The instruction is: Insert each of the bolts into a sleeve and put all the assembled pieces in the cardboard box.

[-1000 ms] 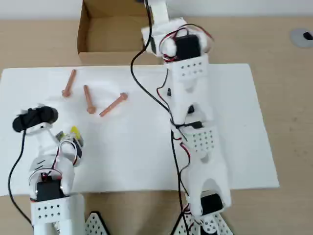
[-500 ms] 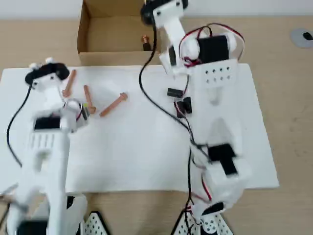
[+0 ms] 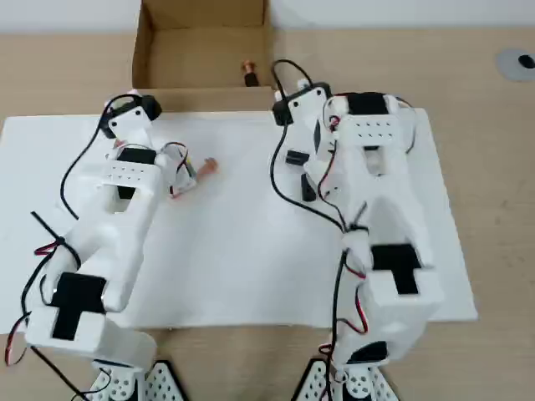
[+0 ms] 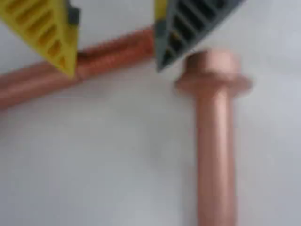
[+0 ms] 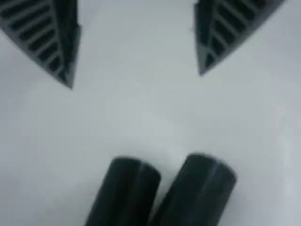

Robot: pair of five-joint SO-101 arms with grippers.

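Your left arm point(image 3: 117, 200) was folded back at the near left corner a second ago; it has since swung out across the white sheet point(image 3: 242, 267) and now lies stretched over the spot where the bolts sat. Left gripper point(image 4: 115, 68) is parted to a middling gap, both tips over a bolt point(image 4: 113, 49) that runs crosswise from one to the other, not closed on it. That bolt lies flat on the sheet; its head end pokes out from under the left arm in the high view. A second bolt point(image 4: 214, 141) lies just beside it, its head close to the first one's shaft; whether they touch, you cannot tell. Your right arm point(image 3: 376, 209) was reaching into the box point(image 3: 146, 50) a second ago and has drawn back onto the sheet. Right gripper point(image 5: 135, 77) is spread wide, holding nothing, hanging over bare sheet with two black sleeves point(image 5: 127, 188) lying close side by side near it. One assembled piece point(image 3: 248, 70) now rests inside the box, against its near wall at the right corner; half a second ago it was already there. The box stands on the table point(image 3: 485, 100) at the far edge of the sheet.
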